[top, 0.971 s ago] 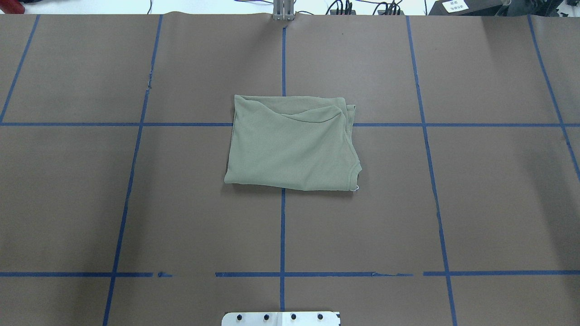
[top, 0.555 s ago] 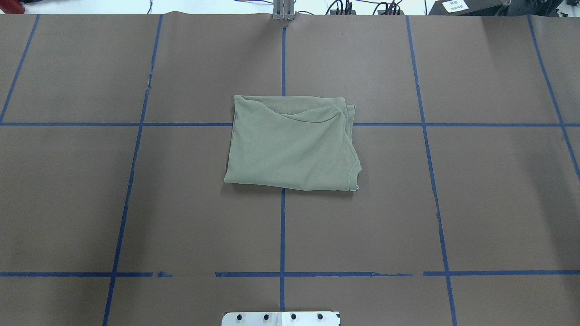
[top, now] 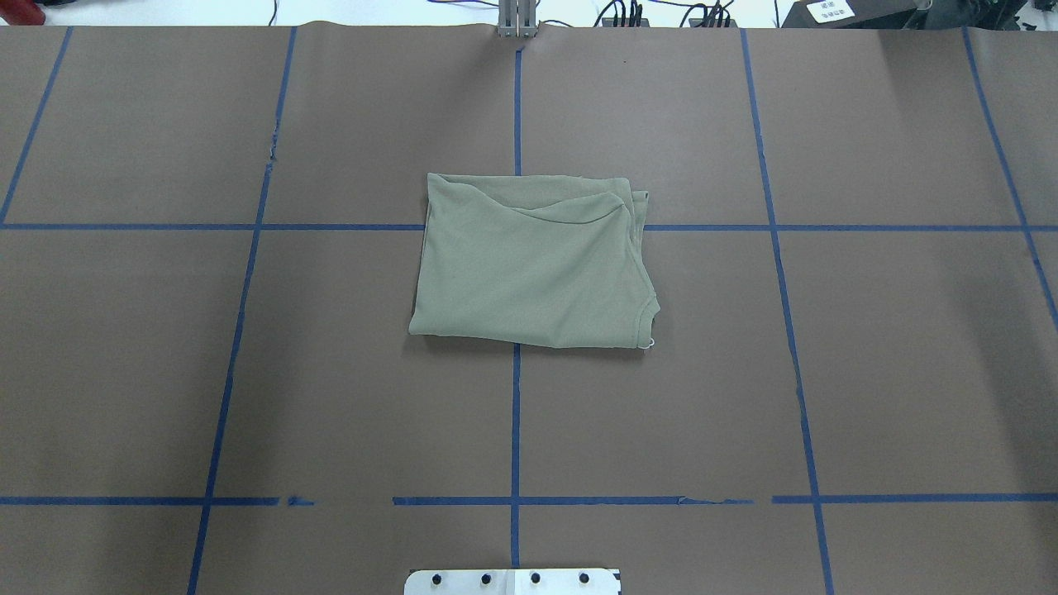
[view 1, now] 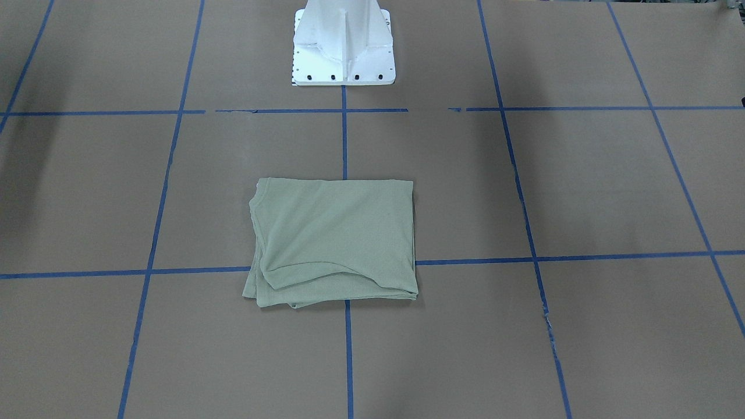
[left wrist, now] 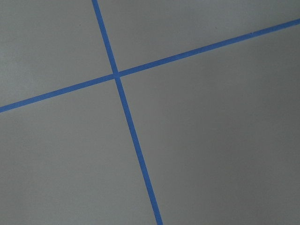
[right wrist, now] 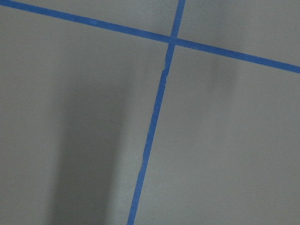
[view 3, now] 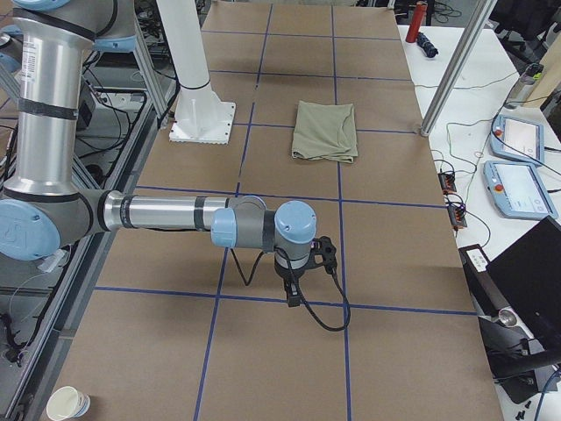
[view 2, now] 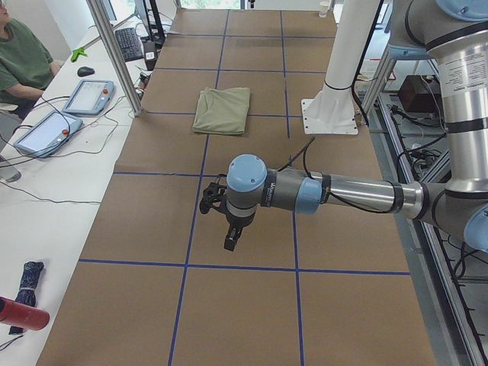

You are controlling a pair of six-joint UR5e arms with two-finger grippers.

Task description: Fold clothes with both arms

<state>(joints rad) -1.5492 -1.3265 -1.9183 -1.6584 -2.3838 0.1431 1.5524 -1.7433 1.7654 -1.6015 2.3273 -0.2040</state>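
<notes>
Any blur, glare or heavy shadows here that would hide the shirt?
Overhead: shirt sharp, evenly lit, no glare. Front-facing: soft shadow patches on the table paper, clear of the shirt. Right wrist: broad shadow band across the paper, blue tape crisp.

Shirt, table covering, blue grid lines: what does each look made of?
Shirt: soft fabric, seemingly a fine knit, matte sage green. It drapes in soft folds and has a stitched neck band. Table covering: probably brown paper or card, matte, and its far edge curls slightly. Blue grid lines: likely adhesive tape, thin and flat, with torn gaps in places.
</notes>
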